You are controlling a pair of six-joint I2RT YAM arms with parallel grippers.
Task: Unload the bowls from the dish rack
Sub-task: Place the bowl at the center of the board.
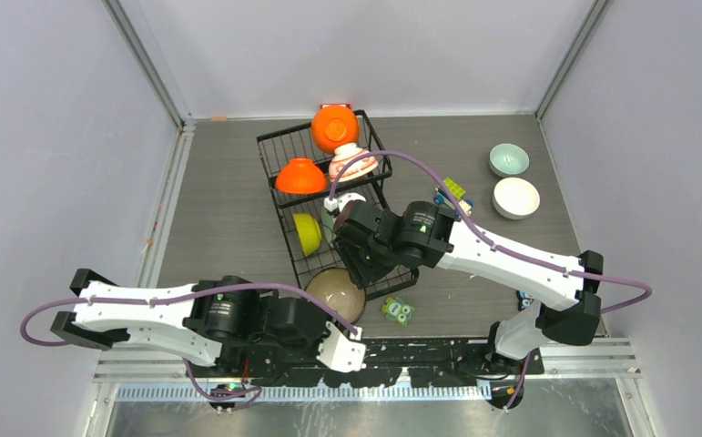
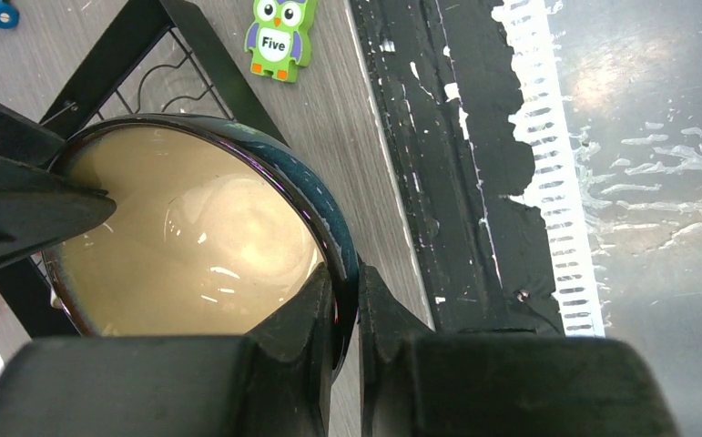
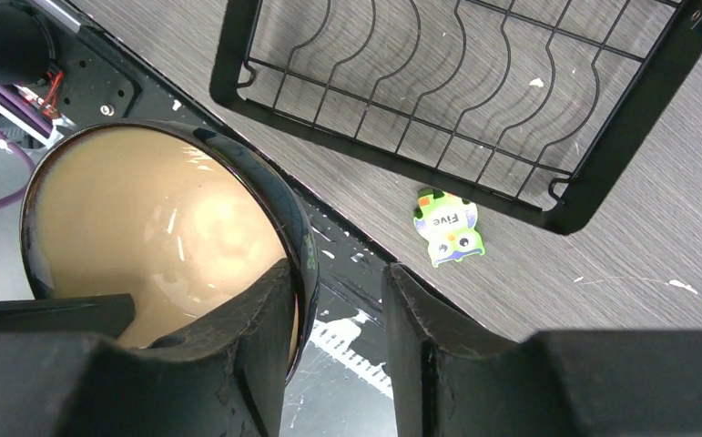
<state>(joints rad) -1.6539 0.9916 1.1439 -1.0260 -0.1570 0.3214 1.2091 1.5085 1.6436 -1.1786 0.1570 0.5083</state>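
So both arms are on the same bowl here. The dark brown bowl [image 1: 336,293], tan inside, sits at the near end of the dish rack [image 1: 280,150], right by the corner closest to the arm bases. Can't tell if it's resting on the wires or lifted off them.

The left pincer [image 2: 345,271] is clamped on the bowl's rim, one finger inside and one outside, no gap. The right pincer [image 3: 336,269] straddles the rim on another side with its jaws apart. The inner finger is against the inside wall, and the outer one stands clear of the bowl.

At least five more bowls are in the rack: an orange bowl [image 1: 334,127] at the far end, a second orange one [image 1: 300,176], a white floral bowl [image 1: 351,162], a lime green bowl [image 1: 307,233] and a grey-green one. Out on the surface [image 1: 228,209] to the right are a pale mint bowl [image 1: 508,160] and a white bowl [image 1: 516,198], just beside each other. A little green owl toy [image 1: 398,310] lies near the rack's near corner.
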